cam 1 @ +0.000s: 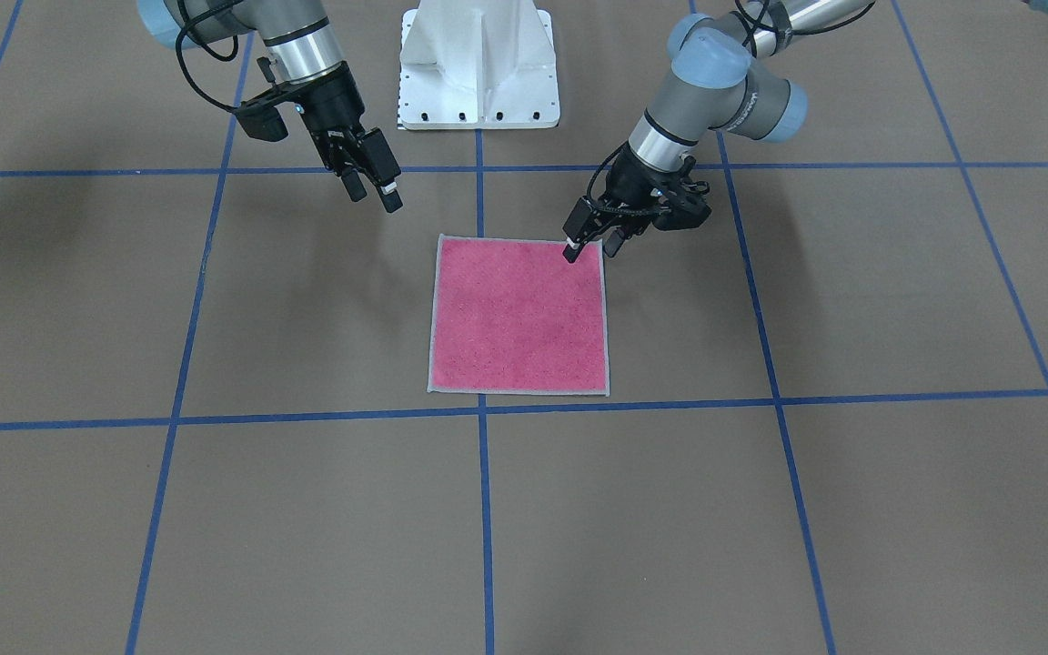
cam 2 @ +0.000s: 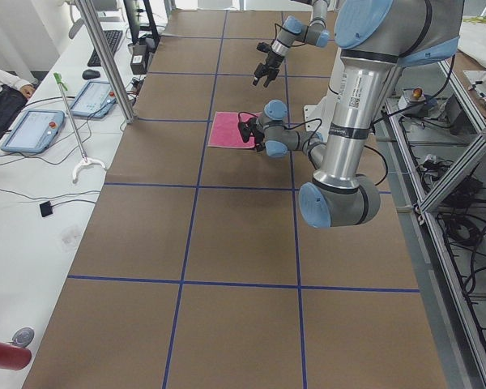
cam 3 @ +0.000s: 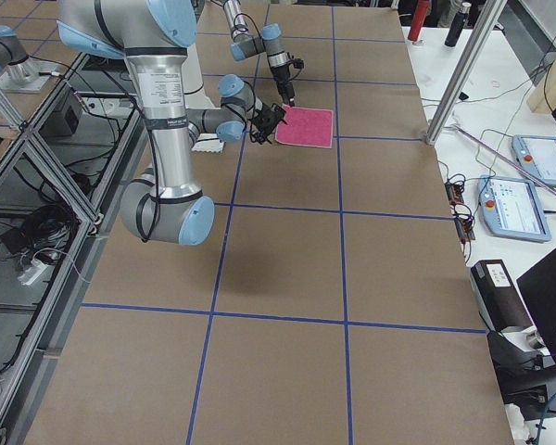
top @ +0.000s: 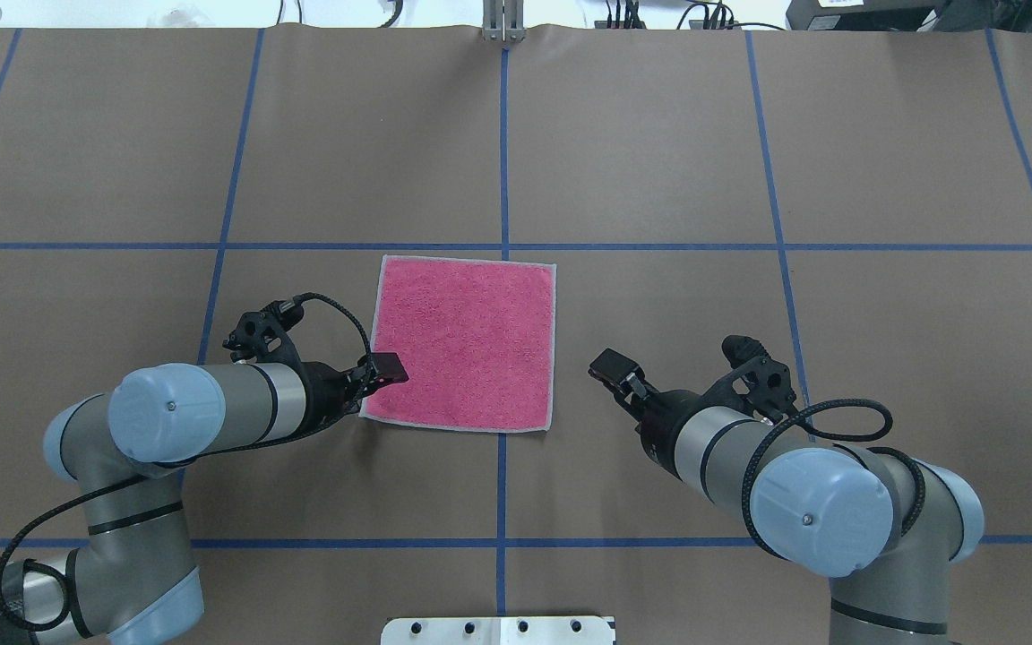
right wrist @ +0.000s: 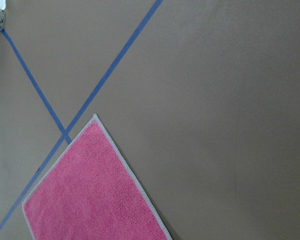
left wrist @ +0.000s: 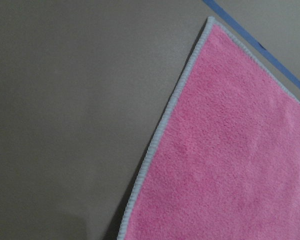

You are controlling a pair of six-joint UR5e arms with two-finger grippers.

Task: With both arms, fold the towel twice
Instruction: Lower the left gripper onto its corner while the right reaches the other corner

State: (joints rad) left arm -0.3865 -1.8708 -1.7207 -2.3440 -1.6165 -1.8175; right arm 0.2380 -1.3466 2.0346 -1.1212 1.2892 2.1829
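Note:
The towel (cam 1: 519,314) lies flat and unfolded, pink face up, near the table's middle (top: 462,340). My left gripper (cam 1: 592,247) is low at the towel's corner nearest the robot on my left side (top: 388,369). It is open, with one fingertip (cam 1: 571,253) over the pink cloth and the other off its edge. My right gripper (cam 1: 374,193) (top: 613,367) is open and empty, raised above bare table to the right of the towel. The left wrist view shows the towel's edge (left wrist: 240,150). The right wrist view shows two towel corners (right wrist: 90,190). Neither wrist view shows fingers.
The white pedestal base (cam 1: 478,64) stands at the robot's side of the table. Blue tape lines (top: 503,246) cross the brown surface. A side bench with tablets (cam 2: 32,130) and a metal post (cam 2: 105,57) lie beyond the far edge.

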